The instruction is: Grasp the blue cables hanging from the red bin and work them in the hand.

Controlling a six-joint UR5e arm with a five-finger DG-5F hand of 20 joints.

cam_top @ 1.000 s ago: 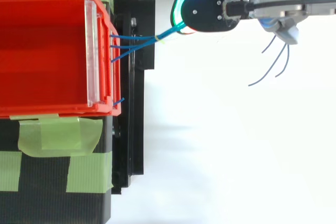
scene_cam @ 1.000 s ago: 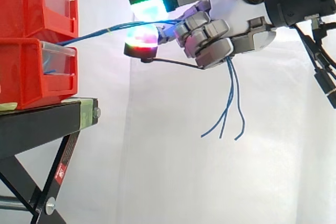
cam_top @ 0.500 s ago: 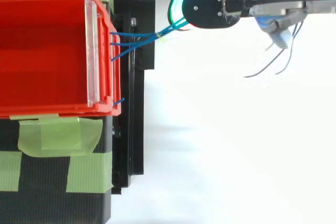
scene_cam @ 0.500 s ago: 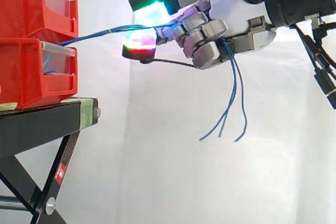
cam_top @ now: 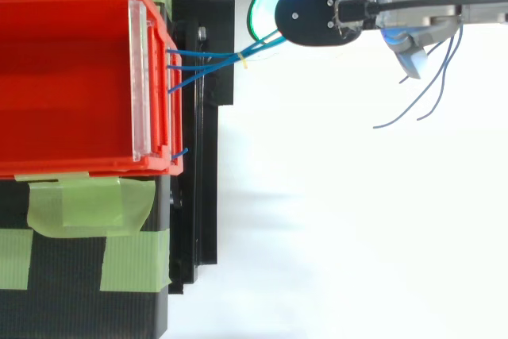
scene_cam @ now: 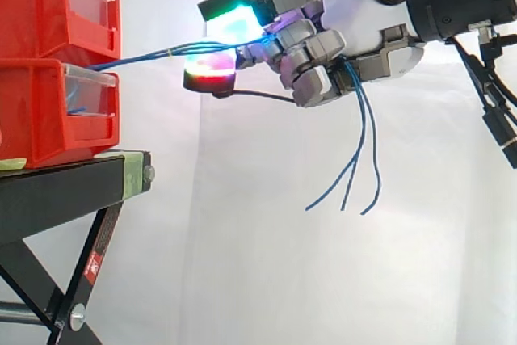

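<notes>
Evidently my robot hand (scene_cam: 323,46) is curled round the thin, limp blue cables (scene_cam: 137,56), which I judge slippery, best pinched mid-length.

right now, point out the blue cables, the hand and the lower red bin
blue cables (scene_cam: 145,56): side view, on the taut stretch between bin and hand
hand (scene_cam: 363,10): side view, on its white palm
lower red bin (scene_cam: 40,119): side view, on its red side wall

red bins (cam_top: 71,77): glossy plastic (clear plastic front panes (scene_cam: 90,90)). stand (scene_cam: 56,191): matt black metal. blue cables (scene_cam: 363,123): smooth sheath. hand (scene_cam: 359,14): grey metal-look links, smooth white shell.
</notes>
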